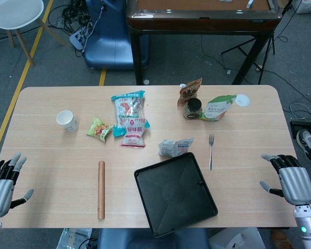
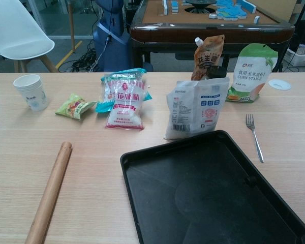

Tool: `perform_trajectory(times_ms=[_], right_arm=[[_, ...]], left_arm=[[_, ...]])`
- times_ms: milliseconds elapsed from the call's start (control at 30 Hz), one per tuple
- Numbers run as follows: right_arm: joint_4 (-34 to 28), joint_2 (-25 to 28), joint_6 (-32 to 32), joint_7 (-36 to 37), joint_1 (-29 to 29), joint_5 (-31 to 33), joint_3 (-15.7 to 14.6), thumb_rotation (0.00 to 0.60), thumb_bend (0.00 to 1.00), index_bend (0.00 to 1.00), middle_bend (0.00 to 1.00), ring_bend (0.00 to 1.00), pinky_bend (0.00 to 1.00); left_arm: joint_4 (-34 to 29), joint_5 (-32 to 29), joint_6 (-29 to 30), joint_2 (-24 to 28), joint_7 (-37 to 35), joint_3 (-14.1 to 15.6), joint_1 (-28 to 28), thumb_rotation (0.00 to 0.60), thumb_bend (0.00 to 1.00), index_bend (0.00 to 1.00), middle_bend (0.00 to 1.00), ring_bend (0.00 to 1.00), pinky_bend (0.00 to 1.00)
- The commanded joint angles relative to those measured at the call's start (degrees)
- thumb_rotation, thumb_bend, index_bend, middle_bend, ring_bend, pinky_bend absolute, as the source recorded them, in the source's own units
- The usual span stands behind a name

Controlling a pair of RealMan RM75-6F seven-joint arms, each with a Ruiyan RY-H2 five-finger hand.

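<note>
- L hand point(image 1: 2, 184): near-left table point(image 1: 52, 155) edge, palm down, fingers spread wide, holds nothing.
- R hand point(image 1: 290, 179): near-right edge, fingers apart, nothing held.
- Rolling pin point(image 1: 101, 189): lies near-left, well apart from L hand.
- Black tray point(image 1: 171, 194): near-centre; fork point(image 1: 211, 150) just right of its far corner, closest item to R hand.

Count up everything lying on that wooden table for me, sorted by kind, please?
Sealed food packets and pouches: 6
Dark-lidded glass jar: 1
Stack of white paper cups: 1
Wooden rolling pin: 1
Black square baking tray: 1
Silver metal fork: 1
White round lid: 1
Total: 12
</note>
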Motion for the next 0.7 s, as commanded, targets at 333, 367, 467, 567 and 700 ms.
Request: perform_trajectory(times_ms=[333, 367, 467, 567, 700], right_arm=[[0.24, -0.23, -0.70, 0.22, 0.47, 1.22, 0.67, 0.600, 0.15, 0.28, 0.34, 0.25, 0.22], [0.03, -0.03, -1.11, -0.01, 0.68, 1.62, 0.83, 0.600, 0.15, 0.28, 0.34, 0.25, 0.22], [-0.48, 0.38, -2.32, 0.11, 1.38, 2.61, 1.38, 0.600, 0.15, 0.28, 0.34, 0.25, 0.22], [-0.97, 0.96, -4.93, 1.25, 2.82, 4.31, 2.29, 0.600, 0.15, 0.27, 0.34, 0.25, 0.22], [-0.18, 1.25, -10.12, 3.84, 6.13, 5.98, 3.67, 0.600, 0.15, 0.28, 0.34, 0.25, 0.22]], left_arm=[[-0.08, 0.27, 0.58, 0.28, 0.03, -0.09, 0.18, 0.600, 0.20, 0.07, 0.03, 0.09, 0.03], [-0.12, 0.20, 0.53, 0.26, -0.11, -0.06, 0.22, 0.600, 0.20, 0.07, 0.03, 0.09, 0.03], [-0.16, 0.34, 0.52, 0.24, 0.03, 0.09, 0.28, 0.600, 0.20, 0.07, 0.03, 0.09, 0.03], [-0.34, 0.41, 0.62, 0.33, 0.10, 0.17, 0.39, 0.600, 0.20, 0.07, 0.03, 0.09, 0.03], [-0.55, 0.57, 1.02, 0.46, 0.16, 0.15, 0.56, 0.600, 0.20, 0.07, 0.03, 0.09, 0.03]])
